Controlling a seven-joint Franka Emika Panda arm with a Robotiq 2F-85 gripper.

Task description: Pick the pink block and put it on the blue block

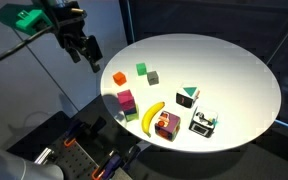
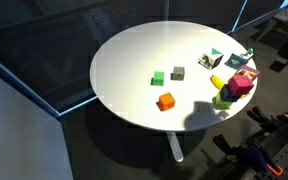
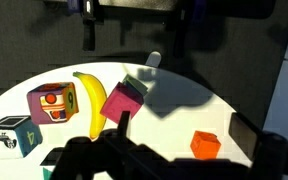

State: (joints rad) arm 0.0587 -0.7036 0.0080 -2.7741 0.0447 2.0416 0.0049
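The pink block (image 1: 126, 98) is a small magenta cube near the table's edge, beside a banana (image 1: 154, 115). It also shows in the other exterior view (image 2: 241, 87) and in the wrist view (image 3: 120, 102). In the wrist view a dark teal-blue block (image 3: 140, 85) lies in shadow against the pink block's far side; it also shows beneath the pink block in the second exterior view. My gripper (image 1: 85, 50) is open and empty, raised well above the table's edge and apart from all the blocks. In the wrist view (image 3: 184, 128) its fingers frame an orange cube (image 3: 205, 145).
On the round white table (image 1: 234, 70) are an orange cube (image 1: 120, 78), a green cube (image 1: 141, 69), a grey cube (image 1: 153, 77), a yellow-green block (image 1: 130, 114), a larger magenta cube with yellow patches (image 1: 167, 125), a black-and-white cube (image 1: 203, 122) and a teal-white block (image 1: 189, 95).
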